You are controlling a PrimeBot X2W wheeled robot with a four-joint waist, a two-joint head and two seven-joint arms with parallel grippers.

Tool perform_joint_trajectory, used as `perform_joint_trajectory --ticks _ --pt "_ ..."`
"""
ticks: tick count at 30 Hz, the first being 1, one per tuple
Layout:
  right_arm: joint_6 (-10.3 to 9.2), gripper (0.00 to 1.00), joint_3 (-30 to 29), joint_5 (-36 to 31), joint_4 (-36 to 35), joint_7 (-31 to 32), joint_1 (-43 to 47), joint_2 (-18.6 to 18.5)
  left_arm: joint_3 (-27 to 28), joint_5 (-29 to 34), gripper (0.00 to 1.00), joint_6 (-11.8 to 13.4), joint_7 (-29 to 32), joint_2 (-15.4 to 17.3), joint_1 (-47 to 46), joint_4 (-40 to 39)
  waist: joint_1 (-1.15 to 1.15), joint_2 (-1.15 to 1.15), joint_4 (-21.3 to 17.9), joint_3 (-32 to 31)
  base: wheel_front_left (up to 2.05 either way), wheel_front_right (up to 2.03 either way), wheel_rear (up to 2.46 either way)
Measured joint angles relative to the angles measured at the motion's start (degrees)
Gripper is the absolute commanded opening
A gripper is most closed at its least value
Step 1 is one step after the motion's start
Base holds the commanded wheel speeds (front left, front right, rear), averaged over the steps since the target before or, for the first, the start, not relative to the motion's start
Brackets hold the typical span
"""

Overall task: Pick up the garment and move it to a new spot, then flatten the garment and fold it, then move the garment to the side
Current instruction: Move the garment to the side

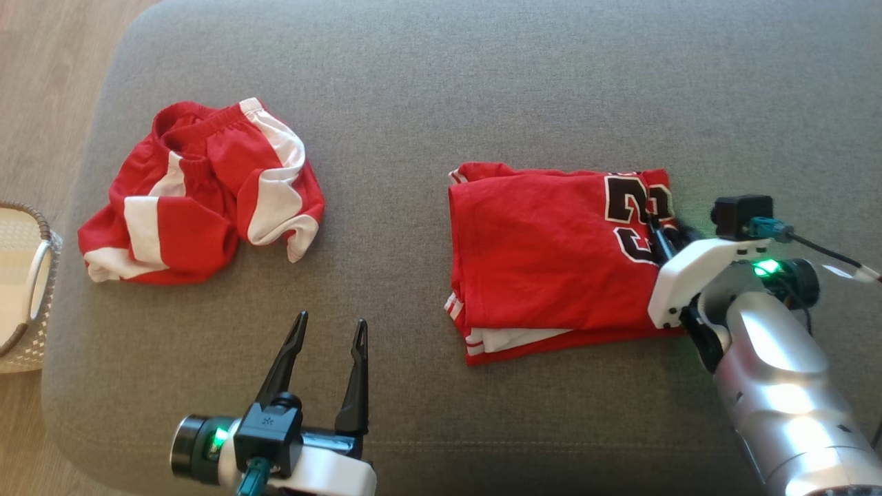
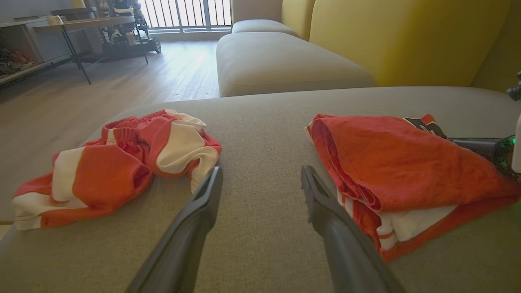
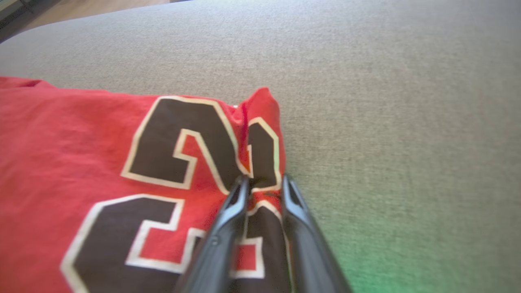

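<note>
Grey cushion [image 1: 482,83], folded jersey [image 1: 544,255], right gripper [image 3: 262,183] pinching its numbered edge, left gripper [image 1: 331,331] spread wide, empty, shorts [image 1: 200,193] crumpled at left

A woven basket [image 1: 31,348] stands on the wooden floor [image 1: 41,83] beside the grey cushion [image 1: 482,83].

number [image 3: 203,118]: "2", second digit partly hidden | on: folded red jersey [image 1: 544,255]

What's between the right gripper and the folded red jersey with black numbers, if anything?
Nothing visible. The right gripper pinches a ridge of cloth at the numbered edge of the folded red jersey. The crumpled red-and-white shorts lie apart, toward the robot's left, on the grey fabric cushion.
</note>
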Motion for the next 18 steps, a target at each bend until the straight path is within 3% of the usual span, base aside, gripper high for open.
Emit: perform_joint_trajectory --ticks 9,18 --pt "0.11 0.0 0.8 -0.2 1.0 -0.2 -1.6 -2.5 -0.2 0.0 1.0 0.5 0.0 0.0 -0.2 -0.1 0.0 0.0 -1.1 0.1 0.0 0.0 0.0" --pt "0.02 0.0 -2.4 -5.6 -0.6 1.1 -7.7 -15.0 -1.0 0.0 1.0 0.7 0.0 0.0 -2.3 -1.5 0.0 0.0 -3.1 3.4 0.0 0.0 0.0"
